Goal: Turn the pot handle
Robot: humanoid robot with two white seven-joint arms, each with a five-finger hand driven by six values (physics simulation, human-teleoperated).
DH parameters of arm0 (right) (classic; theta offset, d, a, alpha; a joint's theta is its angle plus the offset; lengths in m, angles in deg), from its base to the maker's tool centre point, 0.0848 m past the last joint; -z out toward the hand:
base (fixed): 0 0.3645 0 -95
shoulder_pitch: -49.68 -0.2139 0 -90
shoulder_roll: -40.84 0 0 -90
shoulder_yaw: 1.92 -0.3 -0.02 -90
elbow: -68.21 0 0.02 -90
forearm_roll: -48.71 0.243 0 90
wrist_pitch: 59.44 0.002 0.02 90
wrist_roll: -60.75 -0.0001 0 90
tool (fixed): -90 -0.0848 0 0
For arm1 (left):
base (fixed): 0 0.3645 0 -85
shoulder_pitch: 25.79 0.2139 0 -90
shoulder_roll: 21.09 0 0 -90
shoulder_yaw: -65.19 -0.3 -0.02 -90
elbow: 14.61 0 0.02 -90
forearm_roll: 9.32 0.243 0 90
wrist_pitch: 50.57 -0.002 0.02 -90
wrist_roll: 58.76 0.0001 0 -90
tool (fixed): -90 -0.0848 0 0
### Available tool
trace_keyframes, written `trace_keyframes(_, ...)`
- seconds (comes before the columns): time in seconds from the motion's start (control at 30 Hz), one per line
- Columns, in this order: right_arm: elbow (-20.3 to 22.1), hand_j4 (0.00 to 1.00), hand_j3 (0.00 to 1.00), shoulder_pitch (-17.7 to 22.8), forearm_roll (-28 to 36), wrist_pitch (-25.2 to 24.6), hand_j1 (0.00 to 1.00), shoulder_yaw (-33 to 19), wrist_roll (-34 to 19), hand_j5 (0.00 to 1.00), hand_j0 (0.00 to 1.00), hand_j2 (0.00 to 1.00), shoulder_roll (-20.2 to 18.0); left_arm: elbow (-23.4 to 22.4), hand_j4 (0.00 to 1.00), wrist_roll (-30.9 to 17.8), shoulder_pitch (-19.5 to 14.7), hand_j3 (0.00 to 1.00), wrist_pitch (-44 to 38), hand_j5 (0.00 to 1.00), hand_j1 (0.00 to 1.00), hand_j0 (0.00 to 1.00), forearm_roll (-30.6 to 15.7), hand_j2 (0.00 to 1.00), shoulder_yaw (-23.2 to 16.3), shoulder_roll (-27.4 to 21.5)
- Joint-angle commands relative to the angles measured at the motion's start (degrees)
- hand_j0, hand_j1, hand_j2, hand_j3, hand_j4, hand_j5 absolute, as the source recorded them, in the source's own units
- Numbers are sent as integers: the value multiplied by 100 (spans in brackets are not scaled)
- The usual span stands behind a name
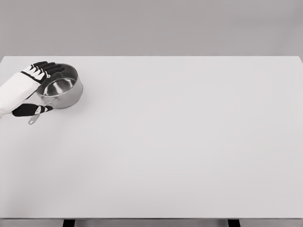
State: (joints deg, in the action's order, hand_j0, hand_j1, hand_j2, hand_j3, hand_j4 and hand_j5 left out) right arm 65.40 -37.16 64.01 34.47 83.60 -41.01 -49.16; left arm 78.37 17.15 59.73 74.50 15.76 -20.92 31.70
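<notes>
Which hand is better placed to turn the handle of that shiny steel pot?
Left. The left hand is already at the shiny steel pot in the white table's far-left corner, its fingers over the rim and thumb by the handle. The right arm is out of view.

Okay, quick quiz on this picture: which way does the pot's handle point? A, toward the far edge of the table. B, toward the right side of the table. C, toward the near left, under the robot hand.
C: the handle runs from the pot down toward the near left, passing under the thumb of the left robot hand.
</notes>
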Motion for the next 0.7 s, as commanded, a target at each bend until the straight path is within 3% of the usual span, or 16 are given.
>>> trace_keyframes(0.0, -1, 100, 100, 0, -1, -4, 100, 0, -1, 100, 100, 100, 0, 18, 100, -6, 0, 100, -7, 100, 100, 100, -39, 100, -3, -14)
trace_keyframes(0.3, -1, 100, 100, 0, -1, 5, 100, 0, -1, 100, 100, 100, 0, 10, 100, 3, -176, 100, -7, 100, 100, 100, 137, 100, 15, -6)
trace_keyframes(0.37, -1, 100, 100, 0, -1, -4, 100, 0, -1, 100, 100, 100, 0, 19, 100, 3, -343, 100, -7, 100, 100, 100, 523, 100, 24, 74)
trace_keyframes(0.53, -1, 100, 100, 0, -1, -4, 100, 0, -1, 100, 100, 100, 0, 335, 100, -6, -343, 100, -7, 100, 100, 100, 1358, 100, -64, 82)
trace_keyframes(0.67, -1, 100, 100, 0, -1, -4, 100, 0, -1, 100, 100, 100, 0, 291, 100, -6, -360, 100, -7, 100, 100, 100, 1447, 100, -451, 74)
